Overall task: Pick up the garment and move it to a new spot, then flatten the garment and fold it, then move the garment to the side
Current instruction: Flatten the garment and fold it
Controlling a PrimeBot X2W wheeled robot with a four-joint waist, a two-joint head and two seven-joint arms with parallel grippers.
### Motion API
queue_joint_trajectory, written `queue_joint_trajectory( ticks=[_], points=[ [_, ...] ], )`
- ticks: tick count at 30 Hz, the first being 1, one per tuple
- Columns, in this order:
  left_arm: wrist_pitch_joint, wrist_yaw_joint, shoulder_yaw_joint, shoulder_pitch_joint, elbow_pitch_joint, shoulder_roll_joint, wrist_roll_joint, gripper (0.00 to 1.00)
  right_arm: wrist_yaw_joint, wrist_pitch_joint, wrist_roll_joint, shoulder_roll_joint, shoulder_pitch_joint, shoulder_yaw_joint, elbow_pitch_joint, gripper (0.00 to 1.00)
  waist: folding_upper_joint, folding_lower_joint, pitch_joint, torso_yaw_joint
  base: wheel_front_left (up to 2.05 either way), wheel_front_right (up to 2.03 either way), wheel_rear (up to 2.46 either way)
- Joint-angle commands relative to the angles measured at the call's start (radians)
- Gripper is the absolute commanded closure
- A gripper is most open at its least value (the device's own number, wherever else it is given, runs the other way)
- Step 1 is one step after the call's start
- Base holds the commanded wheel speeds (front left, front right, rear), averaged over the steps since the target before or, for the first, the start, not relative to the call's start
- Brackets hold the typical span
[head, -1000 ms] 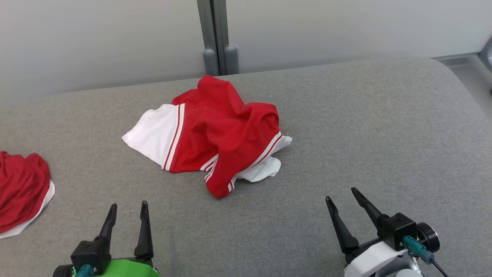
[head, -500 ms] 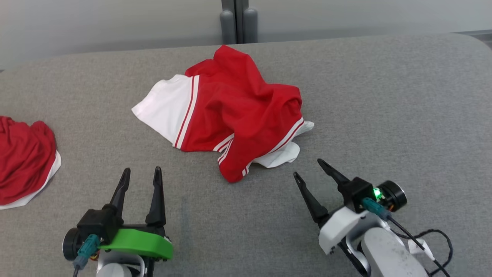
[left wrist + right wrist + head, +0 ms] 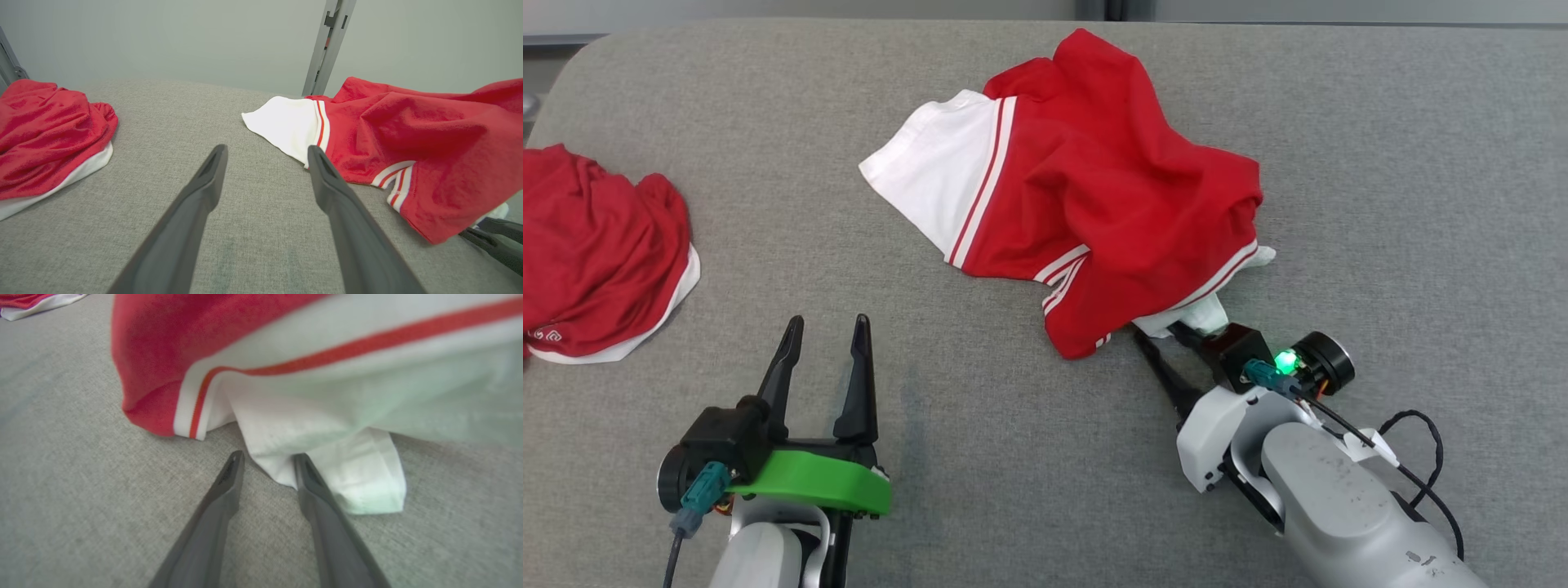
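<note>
**Right jaws at the garment's near hem, left jaws wide and idle**

The garment (image 3: 1111, 188) lies crumpled in the middle of the grey cushion (image 3: 1380, 163), red with white panels and striped bands. One white sleeve points toward my left, and a red fold hangs nearest to me. Just right of that fold, a small white flap pokes out along the near edge.

My right gripper (image 3: 1158, 333) lies low on the cushion at that flap. In the right wrist view, my right gripper (image 3: 267, 457) has its jaws part open. The flap's edge sits between the two tips and against the right finger (image 3: 310, 486), and bare cushion shows in the gap behind it. I have no hold on the cloth.

My left gripper (image 3: 827, 322) is well short of the garment, its jaws spread wide with nothing in them. In the left wrist view they (image 3: 266, 149) point between the two cloths, with the white sleeve just beyond the right tip.

A second red cloth (image 3: 596, 245) lies bunched at the cushion's left edge, well apart from the garment. Bare cushion runs between the two cloths and along my near side. There is a broad open stretch to the right of the garment, out to the rounded edge. A grey post (image 3: 327, 45) stands behind the far edge.
</note>
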Motion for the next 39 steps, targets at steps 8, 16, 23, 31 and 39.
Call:
queue_joint_trajectory(
  ticks=[8, 16, 23, 31, 39],
  points=[
    [-0.001, -0.005, 0.003, 0.002, 0.009, -0.003, -0.002, 0.00, 0.000, 0.003, 0.113, -0.003, -0.020, 0.090, -0.147, 1.00, 0.0000, 0.0001, -0.021, 0.027, 0.00, 0.00, 0.00],
    [-0.001, -0.005, 0.020, 0.024, 0.022, -0.010, 0.009, 0.00, 0.000, 0.003, 0.327, -0.003, -0.263, 0.275, -0.484, 1.00, 0.0000, 0.0001, -0.066, 0.045, 0.00, 0.00, 0.00],
    [-0.001, -0.005, 0.023, 0.024, 0.038, -0.019, 0.008, 0.00, 0.000, 0.003, 0.428, -0.004, -0.560, 0.166, -0.608, 1.00, 0.0000, 0.0001, -0.089, 0.079, 0.00, 0.00, 0.00],
    [-0.001, -0.005, 0.042, 0.033, 0.030, -0.022, 0.003, 0.00, 0.000, 0.003, 0.256, -0.004, -0.589, -0.047, -0.457, 1.00, 0.0000, 0.0001, -0.072, 0.052, 0.00, 0.00, 0.00],
    [0.000, -0.005, 0.043, 0.022, 0.021, -0.019, 0.010, 0.00, 0.000, 0.003, -0.003, -0.003, -0.300, -0.323, -0.320, 1.00, 0.0000, 0.0001, -0.038, -0.021, 0.00, 0.00, 0.00]
  ],
)
